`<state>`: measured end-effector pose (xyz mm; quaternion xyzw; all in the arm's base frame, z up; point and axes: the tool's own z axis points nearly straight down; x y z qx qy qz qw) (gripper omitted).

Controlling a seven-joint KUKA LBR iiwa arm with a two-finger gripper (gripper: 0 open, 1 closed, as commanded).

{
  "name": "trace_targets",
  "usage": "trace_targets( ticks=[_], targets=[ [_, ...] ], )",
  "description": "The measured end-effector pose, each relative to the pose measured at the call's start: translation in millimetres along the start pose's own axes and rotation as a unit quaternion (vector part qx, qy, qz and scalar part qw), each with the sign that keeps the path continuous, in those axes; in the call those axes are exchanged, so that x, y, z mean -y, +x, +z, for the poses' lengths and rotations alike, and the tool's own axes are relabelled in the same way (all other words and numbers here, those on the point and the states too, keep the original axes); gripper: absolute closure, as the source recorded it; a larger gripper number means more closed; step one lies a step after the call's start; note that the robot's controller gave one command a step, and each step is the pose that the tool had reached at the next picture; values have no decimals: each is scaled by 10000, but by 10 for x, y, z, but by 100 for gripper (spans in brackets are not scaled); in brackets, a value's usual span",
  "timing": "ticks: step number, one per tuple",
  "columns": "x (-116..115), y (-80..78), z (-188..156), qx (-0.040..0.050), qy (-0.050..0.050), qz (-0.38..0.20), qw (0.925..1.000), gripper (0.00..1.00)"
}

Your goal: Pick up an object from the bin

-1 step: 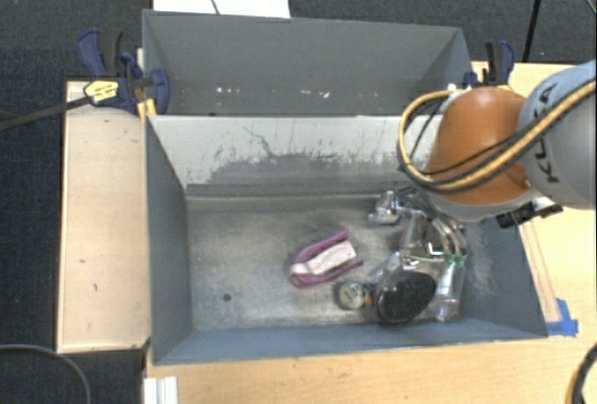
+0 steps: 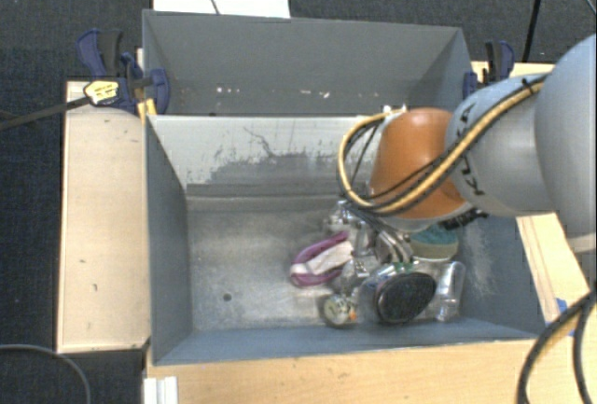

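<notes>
My gripper [image 2: 362, 250] is low in the bin's front right part, under the orange wrist cover, right among a small cluster of things. A purple and white looped piece [image 2: 315, 262] lies just to its left and touches it. A small round metal piece [image 2: 336, 310] rests right below the gripper near the front wall. To the gripper's lower right sits a black oval object [image 2: 405, 298], with a clear plastic piece [image 2: 449, 290] beside it. I see nothing held.
A white and teal round item [image 2: 435, 243] lies behind the black object, partly under the arm. The arm and its cables cover the bin's right side. The bin's left half and its sloped back wall are bare grey metal.
</notes>
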<state>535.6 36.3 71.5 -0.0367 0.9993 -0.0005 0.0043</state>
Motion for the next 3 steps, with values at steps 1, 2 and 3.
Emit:
trace_targets(
  ticks=[1,2,3],
  targets=[
    [2,-24,-38,42,-12,15,10000,100],
    [-437,354,-707,-14,-19,-948,9955,100],
    [-523,366,-1478,5,-14,-960,9954,100]
  ],
)
